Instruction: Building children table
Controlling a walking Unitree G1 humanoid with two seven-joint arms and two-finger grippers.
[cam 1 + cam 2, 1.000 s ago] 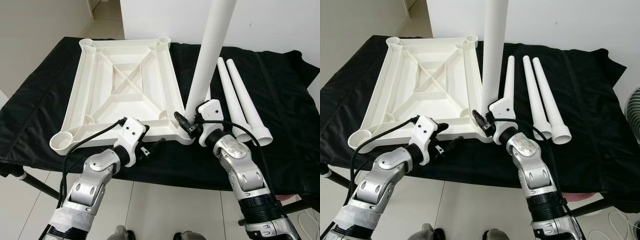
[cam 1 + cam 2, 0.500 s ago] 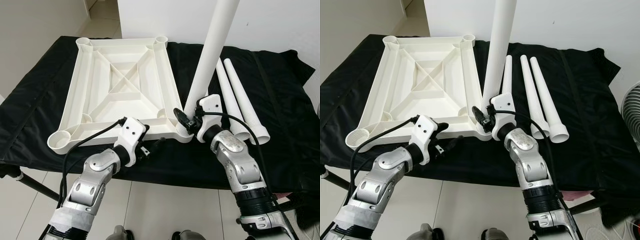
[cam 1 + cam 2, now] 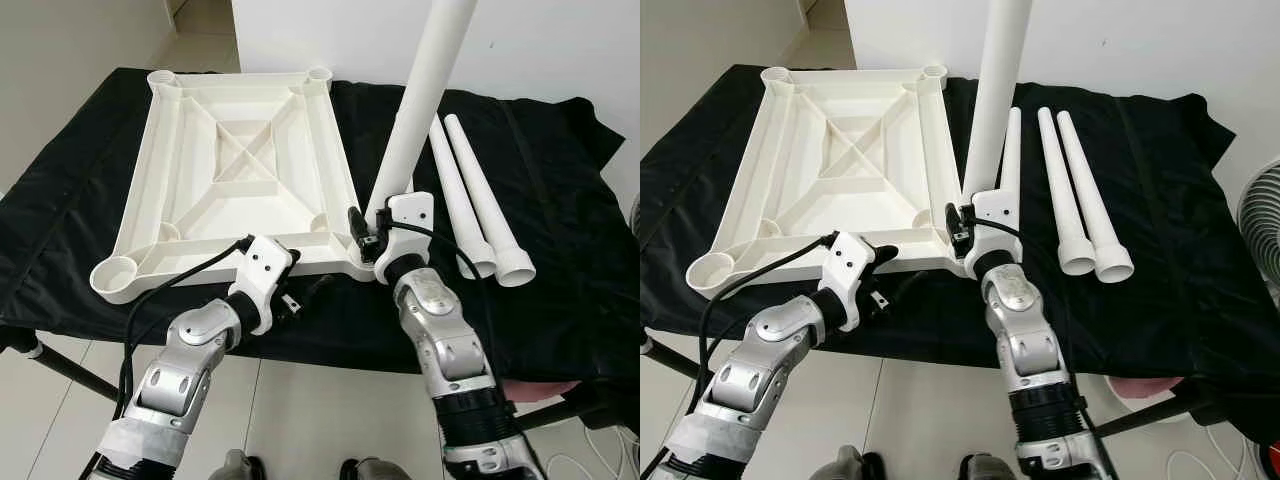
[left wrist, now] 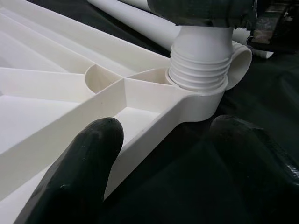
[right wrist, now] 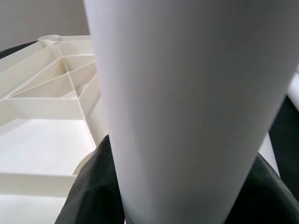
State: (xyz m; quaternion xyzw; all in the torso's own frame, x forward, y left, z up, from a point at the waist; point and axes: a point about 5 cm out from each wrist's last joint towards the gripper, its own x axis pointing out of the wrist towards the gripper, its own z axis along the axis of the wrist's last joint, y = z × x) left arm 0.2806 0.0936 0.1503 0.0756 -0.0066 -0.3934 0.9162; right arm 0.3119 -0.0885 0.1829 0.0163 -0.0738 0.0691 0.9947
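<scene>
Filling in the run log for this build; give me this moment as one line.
stage: leg fitting | right gripper: shut on upright leg in tabletop corner socket | left gripper: open at near edge | spare legs: lying on cloth

Both silver arms are reaching forward from below, elbows bent. The left gripper (image 3: 305, 293) is hovering low with its wrist angled to the robot's right, its two black fingers (image 4: 74, 172) standing apart and holding nothing. The right gripper (image 3: 372, 243) is pointing forward with its wrist raised, its fingers (image 5: 93, 186) pressing on either side of an upright white table leg (image 3: 425, 95).
</scene>
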